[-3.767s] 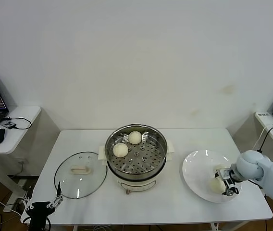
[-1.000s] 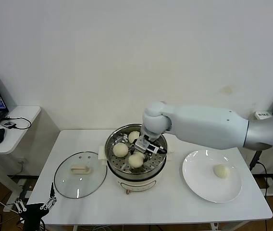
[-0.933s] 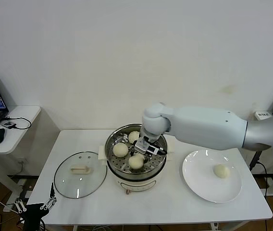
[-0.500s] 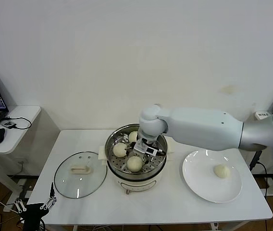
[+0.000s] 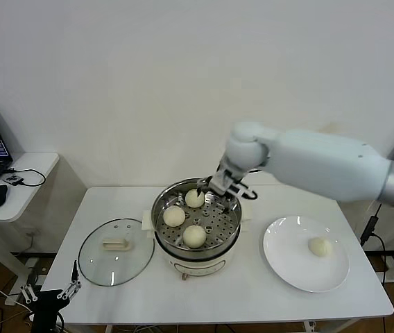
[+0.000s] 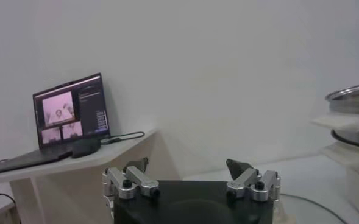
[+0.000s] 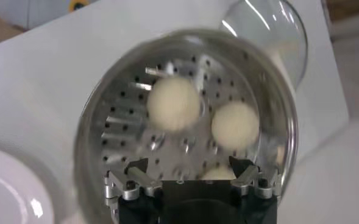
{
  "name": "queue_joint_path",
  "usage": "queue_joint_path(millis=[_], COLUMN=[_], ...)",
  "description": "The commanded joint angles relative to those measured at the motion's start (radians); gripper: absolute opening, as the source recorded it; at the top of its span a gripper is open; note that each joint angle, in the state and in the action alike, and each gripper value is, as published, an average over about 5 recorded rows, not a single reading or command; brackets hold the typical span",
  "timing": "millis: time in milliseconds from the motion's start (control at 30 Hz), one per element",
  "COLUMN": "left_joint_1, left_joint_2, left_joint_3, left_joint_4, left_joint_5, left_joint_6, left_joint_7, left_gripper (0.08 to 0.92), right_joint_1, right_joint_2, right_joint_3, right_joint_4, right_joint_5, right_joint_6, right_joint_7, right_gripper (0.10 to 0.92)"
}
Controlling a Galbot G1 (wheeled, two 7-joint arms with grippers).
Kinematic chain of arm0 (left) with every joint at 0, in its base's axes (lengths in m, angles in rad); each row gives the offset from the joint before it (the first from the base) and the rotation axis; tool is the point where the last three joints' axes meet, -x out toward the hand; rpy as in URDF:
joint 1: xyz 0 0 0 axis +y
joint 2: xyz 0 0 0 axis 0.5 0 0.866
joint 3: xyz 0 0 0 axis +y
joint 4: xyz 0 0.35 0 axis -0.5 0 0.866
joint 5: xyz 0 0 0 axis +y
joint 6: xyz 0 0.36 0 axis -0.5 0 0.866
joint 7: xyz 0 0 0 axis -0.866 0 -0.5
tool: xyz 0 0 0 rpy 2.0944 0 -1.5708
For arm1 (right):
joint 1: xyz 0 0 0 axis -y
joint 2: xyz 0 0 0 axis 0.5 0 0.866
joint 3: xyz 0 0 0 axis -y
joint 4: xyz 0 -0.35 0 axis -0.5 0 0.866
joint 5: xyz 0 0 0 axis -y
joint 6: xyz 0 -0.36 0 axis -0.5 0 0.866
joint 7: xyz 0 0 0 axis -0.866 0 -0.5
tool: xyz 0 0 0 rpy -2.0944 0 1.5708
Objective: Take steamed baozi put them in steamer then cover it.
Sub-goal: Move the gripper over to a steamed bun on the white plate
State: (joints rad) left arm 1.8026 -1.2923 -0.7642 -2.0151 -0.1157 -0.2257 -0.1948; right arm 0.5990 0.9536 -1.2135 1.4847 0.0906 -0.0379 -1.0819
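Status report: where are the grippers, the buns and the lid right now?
Right gripper open above steamer, empty. Left gripper open, parked low by the table corner. Three baozi in, one on plate. Cover on table, nothing blocking.

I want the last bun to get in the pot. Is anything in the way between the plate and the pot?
No. The last bun lies alone on the plate, only bare table lies between, and the pot is uncovered, with room left beside three buns.

You have a white table carrying three things in a row: the glass cover lying flat on the left, the steamer at centre, and a white plate on the right.
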Motion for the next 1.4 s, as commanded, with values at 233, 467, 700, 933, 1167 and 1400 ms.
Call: queue_joint_path(millis=[233,467,700,933,1167,1400], left_joint_1=[-0.017,-0.023,-0.013,-0.001,0.007,0.008], left_joint_2=[0.033,0.034,0.026,0.020,0.016,0.016], left_joint_3=[0.025,0.047,0.049,0.035,0.023,0.015], left_joint_4=[0.003,0.003,0.000,-0.001,0.000,0.004], left_joint_5=[-0.006,0.002,0.014,0.016,0.016,0.015], left_joint_6=[0.002,0.006,0.010,0.013,0.013,0.015], left_joint_7=[0.003,0.007,0.009,0.009,0.009,0.010], left_gripper=[0.823,0.823,0.823,0.823,0.823,0.823], right_joint_1=[-0.027,-0.289,-0.719,-0.900,-0.961,-0.987], right_joint_2=[-0.452,-0.567,-0.593,-0.547,-0.487,-0.441], right_joint_3=[0.037,0.201,0.540,0.712,0.767,0.783], right_joint_4=[0.148,0.124,0.062,-0.033,-0.127,-0.173], right_joint_5=[0.071,-0.098,-0.243,-0.325,-0.399,-0.420], right_joint_6=[-0.247,-0.211,-0.192,-0.170,-0.144,-0.137], right_joint_7=[0.001,0.013,0.041,0.052,0.066,0.069], right_gripper=[0.823,0.823,0.823,0.823,0.823,0.823])
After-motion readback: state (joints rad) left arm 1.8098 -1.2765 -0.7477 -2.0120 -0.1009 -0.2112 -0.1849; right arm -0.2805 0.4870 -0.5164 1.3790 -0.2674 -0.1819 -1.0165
